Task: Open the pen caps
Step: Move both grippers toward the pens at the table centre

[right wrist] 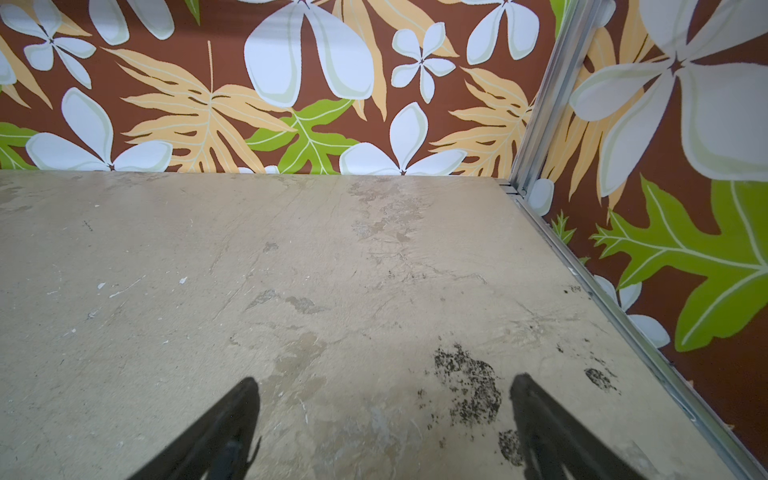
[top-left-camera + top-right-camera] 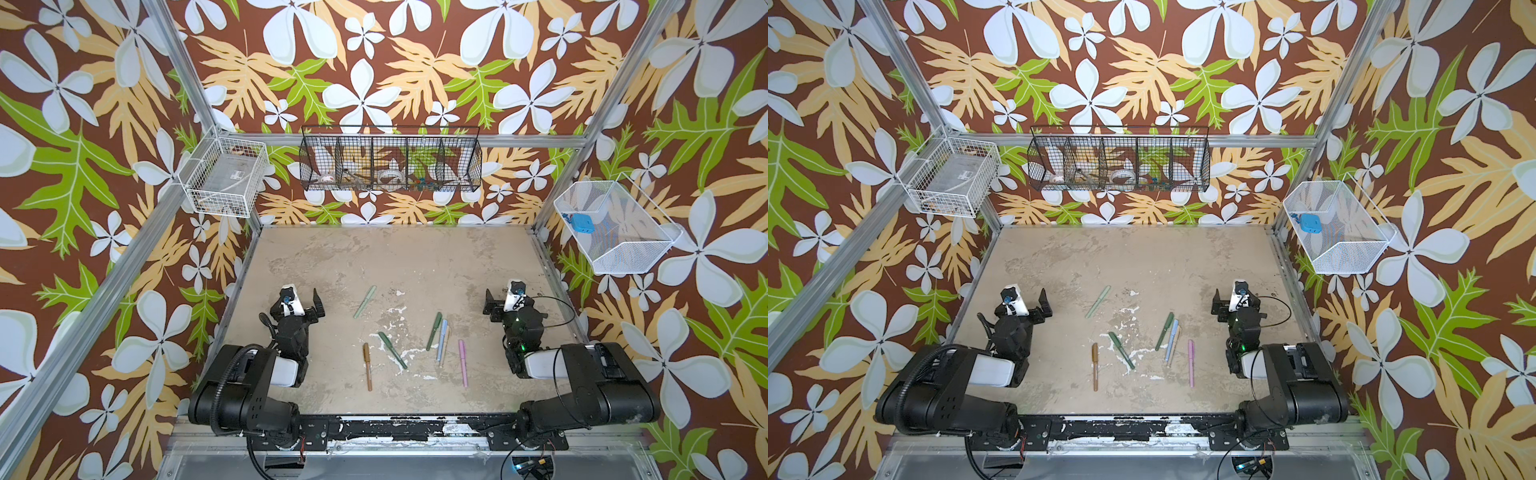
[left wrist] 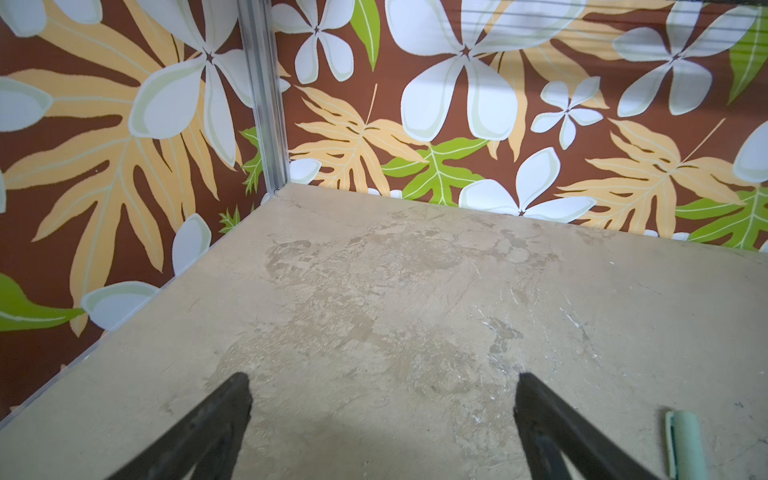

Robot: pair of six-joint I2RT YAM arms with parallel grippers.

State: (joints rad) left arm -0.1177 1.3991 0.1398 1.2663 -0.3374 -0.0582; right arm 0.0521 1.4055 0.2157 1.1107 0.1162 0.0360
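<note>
pen caps [image 2: 366, 352], short matte tubes, look seated on all seven slim plastic pens, which lie scattered on the worn beige tabletop [image 2: 415, 257] between the two arms. a sage green pen [image 2: 365, 302] lies alone and tilted, farthest back; one end of it shows at the edge of the left wrist view. nearer the front, a brown pen [image 2: 367, 366] lies near a slanted green pen [image 2: 392, 350] without touching it. to the right, a dark green pen [image 2: 434, 331], a light blue pen [image 2: 441, 339] and a beige pen [image 2: 445, 349] lie side by side in a tight row, with a pink pen [image 2: 462, 363] near them. the left gripper [image 3: 382, 382] hangs over bare table, its black jaws spread wide with nothing between them. the right gripper [image 1: 384, 382] stands likewise, jaws wide apart and empty, above dark speckled stains [image 1: 469, 382]. both grippers are well apart from the pens.
</note>
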